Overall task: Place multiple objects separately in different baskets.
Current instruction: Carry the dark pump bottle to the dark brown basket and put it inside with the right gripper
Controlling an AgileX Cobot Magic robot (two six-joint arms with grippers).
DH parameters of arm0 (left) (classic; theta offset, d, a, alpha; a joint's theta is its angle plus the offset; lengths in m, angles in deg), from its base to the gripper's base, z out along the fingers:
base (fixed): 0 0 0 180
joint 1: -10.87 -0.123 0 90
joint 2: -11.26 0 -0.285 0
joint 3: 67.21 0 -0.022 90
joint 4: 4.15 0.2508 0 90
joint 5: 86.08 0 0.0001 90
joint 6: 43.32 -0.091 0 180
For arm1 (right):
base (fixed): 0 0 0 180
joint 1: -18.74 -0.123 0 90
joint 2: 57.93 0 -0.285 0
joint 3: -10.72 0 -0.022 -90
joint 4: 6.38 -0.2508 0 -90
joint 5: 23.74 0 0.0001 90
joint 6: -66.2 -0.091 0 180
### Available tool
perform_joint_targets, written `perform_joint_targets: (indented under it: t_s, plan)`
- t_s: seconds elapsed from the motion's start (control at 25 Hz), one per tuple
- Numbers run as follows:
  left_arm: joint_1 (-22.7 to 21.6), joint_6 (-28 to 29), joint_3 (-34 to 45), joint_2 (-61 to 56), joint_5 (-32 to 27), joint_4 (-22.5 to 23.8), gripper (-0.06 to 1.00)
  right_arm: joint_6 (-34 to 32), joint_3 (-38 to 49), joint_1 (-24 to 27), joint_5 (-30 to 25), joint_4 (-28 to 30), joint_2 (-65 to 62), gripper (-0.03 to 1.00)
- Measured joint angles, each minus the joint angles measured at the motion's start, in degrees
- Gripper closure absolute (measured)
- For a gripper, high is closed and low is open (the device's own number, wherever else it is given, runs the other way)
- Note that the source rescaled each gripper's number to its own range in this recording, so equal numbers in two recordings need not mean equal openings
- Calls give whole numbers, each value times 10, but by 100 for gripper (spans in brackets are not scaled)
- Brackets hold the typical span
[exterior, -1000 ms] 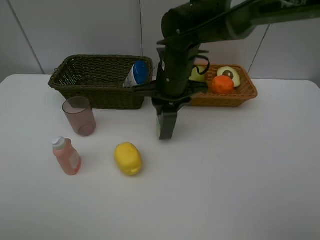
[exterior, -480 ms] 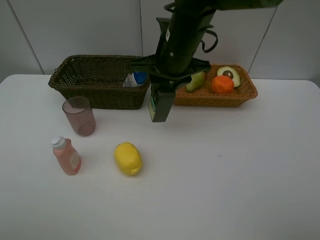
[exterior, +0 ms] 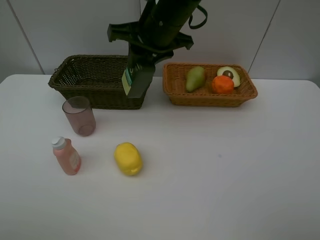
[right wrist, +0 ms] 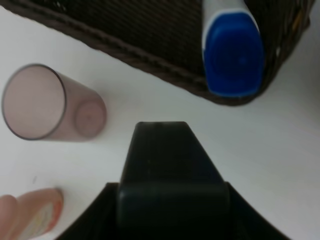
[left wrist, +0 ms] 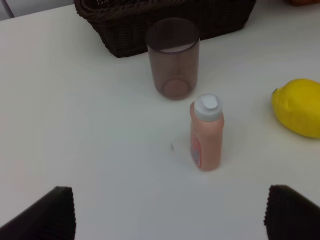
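Dark box, label unreadable, hung near upright, base down, clamped in right gripper (exterior: 144, 59); left gripper (left wrist: 169, 215) empty, spread wide.

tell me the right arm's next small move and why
Probably move the dark box in over the dark basket before lowering: the right wrist view shows it above bare table just outside the rim, near the white blue-capped bottle lying inside.

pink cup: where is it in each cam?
Exterior high: pink cup on the left of the table, in front of the dark basket.
Left wrist: cup upright between basket and pink bottle.
Right wrist: cup on the table beside the basket's wall.
Shared landmark: the dark basket.
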Motion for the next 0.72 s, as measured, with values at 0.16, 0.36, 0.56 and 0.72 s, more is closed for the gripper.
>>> perform_joint_targets:
  t_s: [0.16, 0.36, 0.56, 0.72]
  plan:
    - [0, 0, 0, 0, 0, 0, -5, 17, -1, 0, 61, -13, 0, 91]
    - [0, 0, 0, 0, 0, 0, -5, 39, -1, 0, 159, -16, 12, 91]
    - [0, 0, 0, 0, 0, 0, -5, 42, -1, 0, 248, -17, 43, 92]
    - [0, 0, 0, 0, 0, 0, -5, 42, -1, 0, 312, -14, 77, 92]
